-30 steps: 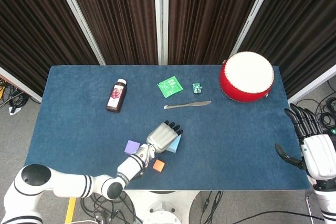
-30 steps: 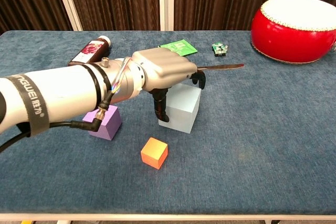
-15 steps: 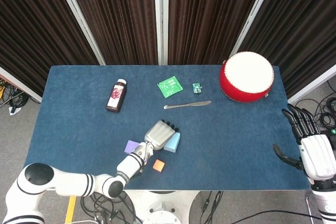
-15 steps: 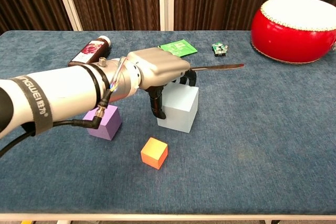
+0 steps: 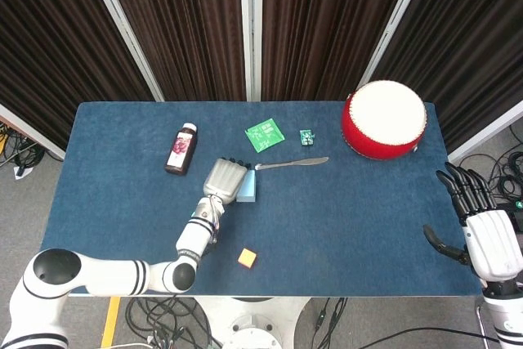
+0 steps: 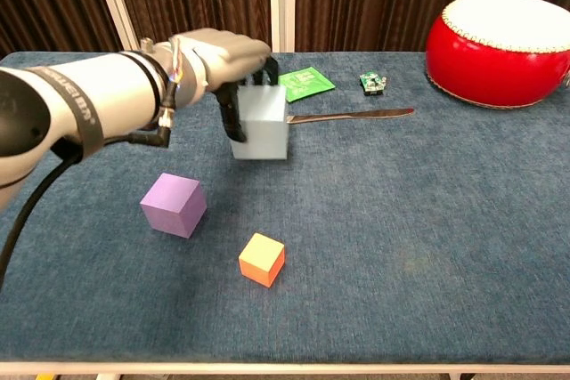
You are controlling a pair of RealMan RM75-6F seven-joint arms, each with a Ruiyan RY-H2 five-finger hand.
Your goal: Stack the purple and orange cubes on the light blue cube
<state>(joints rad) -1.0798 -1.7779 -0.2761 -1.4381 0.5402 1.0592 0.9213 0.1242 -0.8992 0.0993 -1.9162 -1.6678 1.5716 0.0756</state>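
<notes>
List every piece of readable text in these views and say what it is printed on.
"NGWEI": black strap on the left arm, chest view; start cut off.
Bottle label: too small to read.
Green packet: print too small to read.
Small green item: blurred.

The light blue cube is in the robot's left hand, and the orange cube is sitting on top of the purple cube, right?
Not quite. The left hand does hold the light blue cube, but the small orange cube is not on the purple cube. The chest view shows both lying apart on the blue table, the orange one nearer the camera.
</notes>
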